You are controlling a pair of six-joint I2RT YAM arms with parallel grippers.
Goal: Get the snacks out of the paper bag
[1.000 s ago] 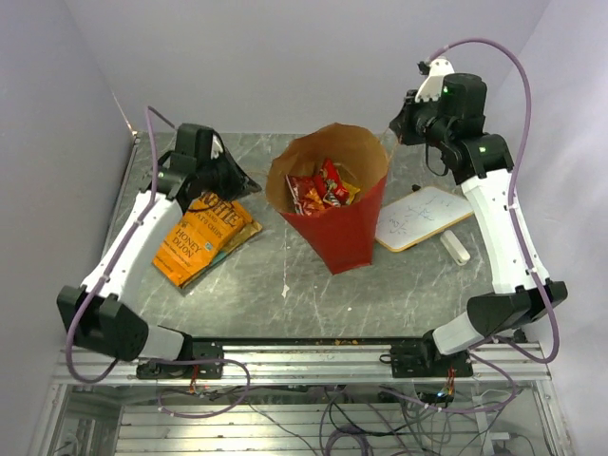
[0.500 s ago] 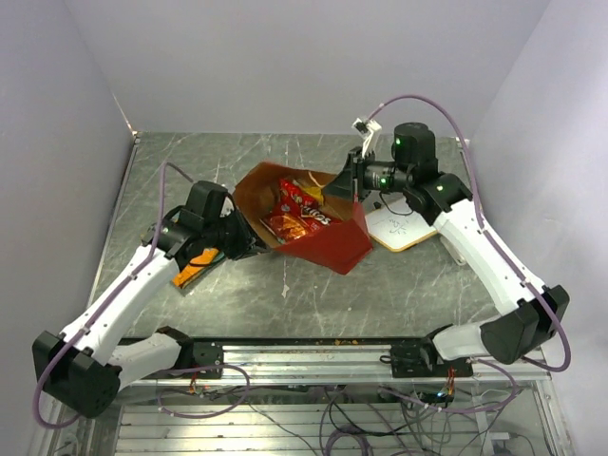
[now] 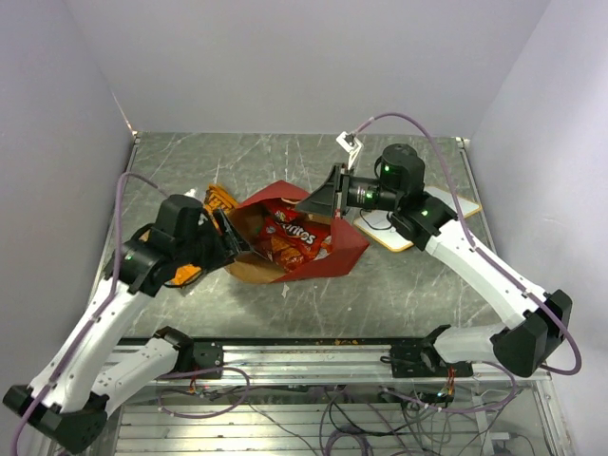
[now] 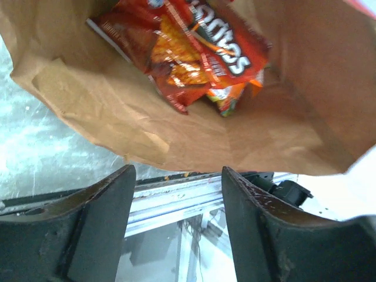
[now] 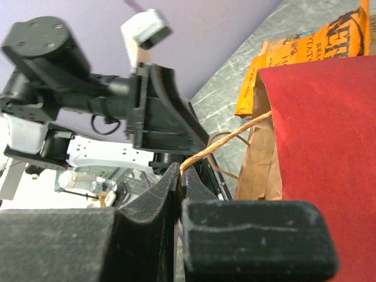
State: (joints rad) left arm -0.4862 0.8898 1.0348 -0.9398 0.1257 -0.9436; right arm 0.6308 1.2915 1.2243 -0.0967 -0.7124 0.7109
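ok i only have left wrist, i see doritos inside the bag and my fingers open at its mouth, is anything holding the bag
Observer: Yes, the right gripper is shut on the twisted handle.
Operator: is the bag upright
Observer: No, the paper bag is tipped on its side, mouth facing the left gripper.
Operator: any snack out already
Observer: An orange chip bag lies on top of another snack bag on the table beside the bag, outside it.
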